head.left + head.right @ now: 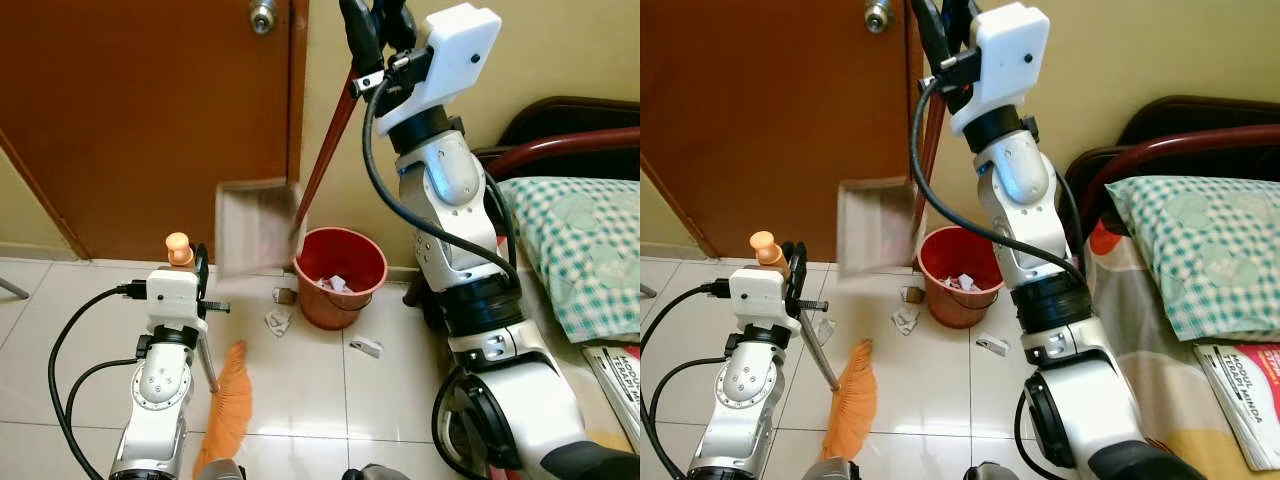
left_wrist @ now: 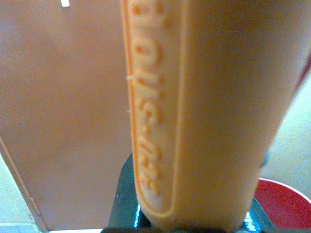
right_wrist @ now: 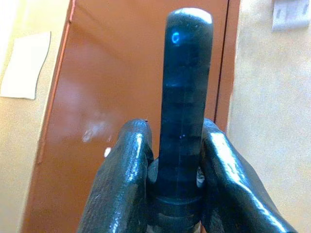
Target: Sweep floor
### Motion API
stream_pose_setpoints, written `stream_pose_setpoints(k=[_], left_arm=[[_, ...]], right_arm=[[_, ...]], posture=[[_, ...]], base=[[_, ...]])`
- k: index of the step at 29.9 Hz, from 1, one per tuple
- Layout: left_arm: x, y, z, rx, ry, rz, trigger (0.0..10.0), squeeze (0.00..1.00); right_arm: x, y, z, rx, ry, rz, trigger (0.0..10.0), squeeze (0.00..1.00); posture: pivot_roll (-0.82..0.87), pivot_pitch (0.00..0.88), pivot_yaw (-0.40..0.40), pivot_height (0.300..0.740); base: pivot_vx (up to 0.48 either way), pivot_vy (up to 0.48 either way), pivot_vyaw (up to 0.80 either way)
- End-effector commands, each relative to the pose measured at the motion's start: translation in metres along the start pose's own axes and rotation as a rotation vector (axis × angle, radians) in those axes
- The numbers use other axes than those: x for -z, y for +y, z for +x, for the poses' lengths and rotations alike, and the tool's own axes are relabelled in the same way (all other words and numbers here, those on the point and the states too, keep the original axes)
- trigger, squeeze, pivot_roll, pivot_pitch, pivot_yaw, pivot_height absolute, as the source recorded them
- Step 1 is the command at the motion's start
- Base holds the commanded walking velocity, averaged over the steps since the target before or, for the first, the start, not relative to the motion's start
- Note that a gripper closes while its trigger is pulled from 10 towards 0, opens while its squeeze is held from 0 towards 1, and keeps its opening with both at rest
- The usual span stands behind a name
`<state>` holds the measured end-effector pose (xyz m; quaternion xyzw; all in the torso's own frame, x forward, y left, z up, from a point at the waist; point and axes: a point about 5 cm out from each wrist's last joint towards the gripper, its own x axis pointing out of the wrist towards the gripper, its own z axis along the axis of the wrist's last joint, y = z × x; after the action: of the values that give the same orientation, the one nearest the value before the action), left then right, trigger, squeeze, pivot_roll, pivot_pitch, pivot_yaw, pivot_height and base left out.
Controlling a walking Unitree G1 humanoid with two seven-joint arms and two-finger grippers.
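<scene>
Your right pincer [image 3: 175,194] is clamped on the dustpan [image 1: 255,228] handle's black end, holding the pan tilted beside the red bucket [image 1: 340,275]. Your left pincer [image 1: 190,270] grips the orange broom [image 1: 228,400], bristles on the tiled floor [image 1: 300,390] near paper scraps [image 1: 277,321].

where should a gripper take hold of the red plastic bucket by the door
On the round red plastic bucket's open rim, coming from above: it stands upright on the tiled floor, with paper scraps inside. A handle seems to hang low on its front, too flat against the wall to pinch easily.
</scene>
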<state>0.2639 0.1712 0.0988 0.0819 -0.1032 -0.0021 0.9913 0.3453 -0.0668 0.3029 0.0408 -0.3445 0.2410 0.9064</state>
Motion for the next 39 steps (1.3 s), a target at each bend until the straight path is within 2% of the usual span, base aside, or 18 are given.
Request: stream_pose_setpoints(k=[1, 3, 7, 12, 13, 20, 21, 24, 29, 34, 37, 39], left_arm=[[0.003, -0.001, -0.001, -0.003, 0.013, -0.002, 10.0, 0.0], [0.004, -0.001, -0.002, 0.0, 0.018, -0.002, 10.0, 0.0], [0.005, -0.001, -0.005, 0.008, 0.024, -0.006, 10.0, 0.0], [0.007, 0.002, -0.01, 0.011, 0.039, -0.009, 10.0, 0.0], [0.007, 0.002, -0.01, 0.011, 0.039, -0.009, 10.0, 0.0], [0.01, 0.0, -0.009, 0.02, 0.06, -0.023, 10.0, 0.0], [0.012, 0.001, -0.009, 0.015, 0.072, -0.038, 10.0, 0.0], [0.013, 0.002, -0.01, 0.012, 0.079, -0.044, 10.0, 0.0], [0.012, 0.0, -0.009, 0.03, 0.076, -0.037, 10.0, 0.0], [0.009, -0.004, -0.006, 0.066, 0.063, -0.036, 10.0, 0.0], [0.008, -0.007, -0.005, 0.084, 0.054, -0.04, 10.0, 0.0], [0.007, -0.007, -0.005, 0.085, 0.055, -0.036, 10.0, 0.0]], right_arm=[[-0.01, -0.008, -0.002, 0.024, -0.026, 0.008, 10.0, 0.0], [-0.001, -0.009, -0.013, 0.036, 0.028, 0.027, 10.0, 0.0], [0.005, -0.009, -0.023, 0.052, 0.074, 0.04, 10.0, 0.0], [0.013, -0.012, -0.047, 0.094, 0.166, 0.057, 10.0, 0.0], [0.013, -0.012, -0.047, 0.094, 0.166, 0.057, 10.0, 0.0], [0.035, -0.018, -0.084, 0.131, 0.33, 0.036, 10.0, 0.0], [0.04, -0.02, -0.095, 0.146, 0.379, 0.045, 10.0, 0.0], [0.044, -0.022, -0.105, 0.159, 0.42, 0.048, 10.0, 0.0], [0.052, -0.024, -0.125, 0.162, 0.506, 0.011, 10.0, 0.0], [0.072, -0.028, -0.153, 0.163, 0.682, -0.087, 10.0, 0.0], [0.081, -0.04, -0.172, 0.246, 0.762, -0.16, 10.0, 0.0], [0.081, -0.043, -0.175, 0.27, 0.768, -0.157, 10.0, 0.0]], posture=[[0.04, 0.0, -0.059, 0.74], [0.04, 0.0, -0.058, 0.74], [0.04, 0.0, -0.058, 0.74], [0.03, 0.0, -0.052, 0.74], [0.03, 0.0, -0.052, 0.74], [0.01, 0.006, -0.049, 0.74], [0.01, 0.006, -0.049, 0.74], [0.01, 0.009, -0.047, 0.74], [0.0, 0.014, -0.043, 0.74], [-0.01, 0.017, -0.041, 0.74], [-0.01, 0.02, -0.039, 0.74], [-0.01, 0.02, -0.039, 0.74]], base=[[0.0, 0.0, 0.0], [0.0, 0.0, 0.0], [0.0, 0.0, 0.0], [0.0, 0.0, 0.0], [0.0, 0.0, 0.0], [0.0, 0.0, 0.0], [0.0, 0.0, 0.0], [0.0, 0.0, 0.0], [0.0, 0.0, 0.0], [0.0, 0.0, 0.0], [0.0, 0.0, 0.0], [0.0, 0.0, 0.0]])
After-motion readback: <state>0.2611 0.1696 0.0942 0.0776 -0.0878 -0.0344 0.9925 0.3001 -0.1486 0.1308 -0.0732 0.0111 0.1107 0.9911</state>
